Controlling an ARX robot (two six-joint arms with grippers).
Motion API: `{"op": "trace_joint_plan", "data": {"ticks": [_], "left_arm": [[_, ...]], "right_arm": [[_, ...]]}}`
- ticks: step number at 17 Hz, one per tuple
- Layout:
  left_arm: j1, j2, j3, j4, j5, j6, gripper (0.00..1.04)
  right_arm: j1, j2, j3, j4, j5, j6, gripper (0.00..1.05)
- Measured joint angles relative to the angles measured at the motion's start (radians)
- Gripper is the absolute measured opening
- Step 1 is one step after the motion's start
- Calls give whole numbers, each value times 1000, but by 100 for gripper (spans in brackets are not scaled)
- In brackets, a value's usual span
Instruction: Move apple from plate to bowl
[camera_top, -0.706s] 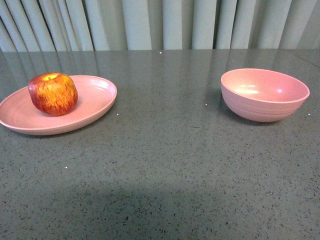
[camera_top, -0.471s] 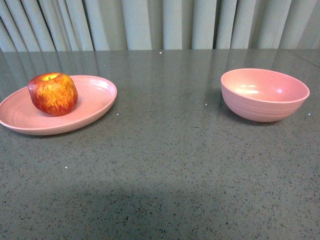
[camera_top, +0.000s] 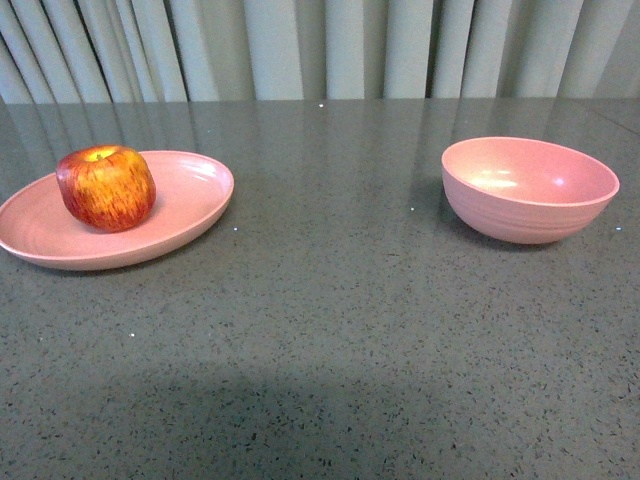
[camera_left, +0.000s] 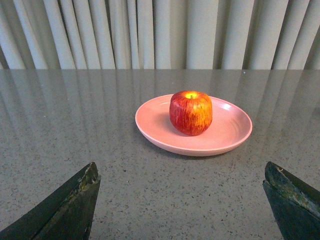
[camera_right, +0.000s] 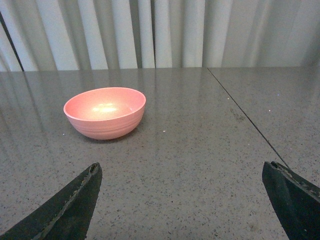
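Apple (camera_top: 105, 187) upright on the plate (camera_top: 190, 190), left of its centre, stem dip up. Bowl (camera_top: 530, 190) well to the right of the plate, both on the table (camera_top: 330, 330). Left jaws spread wide, holding nothing, on the plate's near side. Right jaws equally wide, far right of the plate, facing the bowl.

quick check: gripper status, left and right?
Left gripper: open, holding nothing; the apple sits on the plate.
Right gripper: open, holding nothing.
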Motion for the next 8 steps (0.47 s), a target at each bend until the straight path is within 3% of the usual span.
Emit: {"op": "trace_joint_plan", "data": {"ticks": [8], "left_arm": [[0,0,0,0,0,0,98]], "right_arm": [[0,0,0,0,0,0,98]]}}
